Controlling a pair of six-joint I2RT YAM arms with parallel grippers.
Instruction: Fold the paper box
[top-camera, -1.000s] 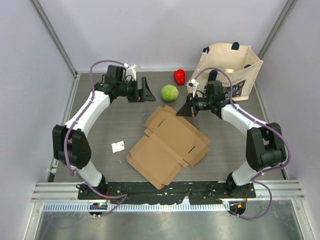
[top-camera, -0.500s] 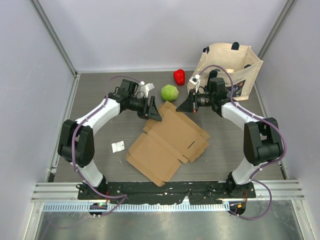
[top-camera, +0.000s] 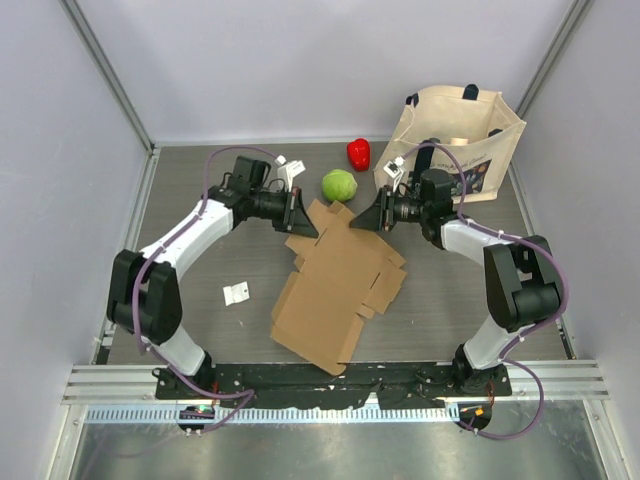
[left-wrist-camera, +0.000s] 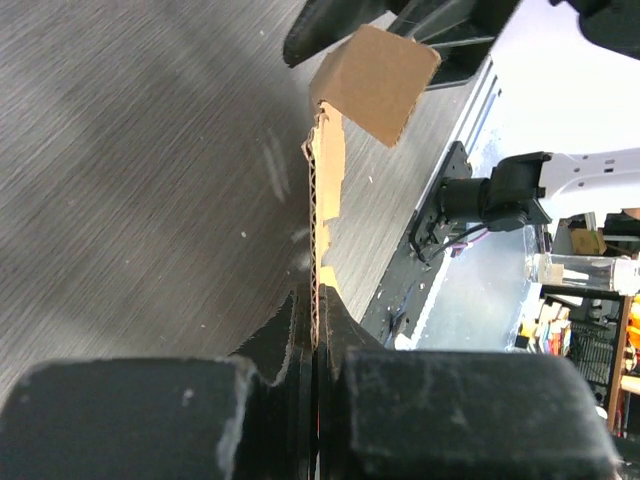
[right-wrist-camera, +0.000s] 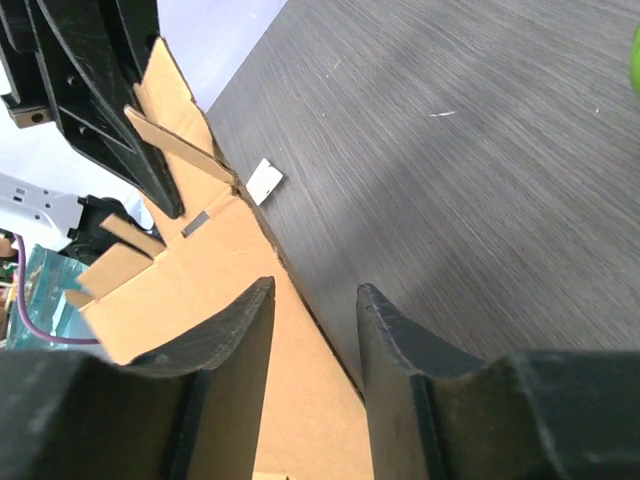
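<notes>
The paper box (top-camera: 335, 285) is a flat brown cardboard sheet with flaps, lying mid-table with its far end raised. My left gripper (top-camera: 303, 215) is shut on the far left edge. In the left wrist view the corrugated edge (left-wrist-camera: 318, 240) runs straight into the closed fingers of my left gripper (left-wrist-camera: 317, 315), and a bent flap (left-wrist-camera: 375, 75) stands beyond. My right gripper (top-camera: 372, 218) sits at the box's far right corner. Its fingers are apart in the right wrist view, where the gripper (right-wrist-camera: 315, 300) hovers over the cardboard's edge (right-wrist-camera: 200, 270) without gripping it.
A green round vegetable (top-camera: 339, 185) and a red pepper (top-camera: 358, 153) lie just behind the box. A beige tote bag (top-camera: 460, 140) stands at the back right. A small white paper scrap (top-camera: 236, 292) lies left of the box.
My left arm swung in and its gripper closed on the box's far edge. The right gripper opened. The box turned and shifted, and its far end stayed raised.
</notes>
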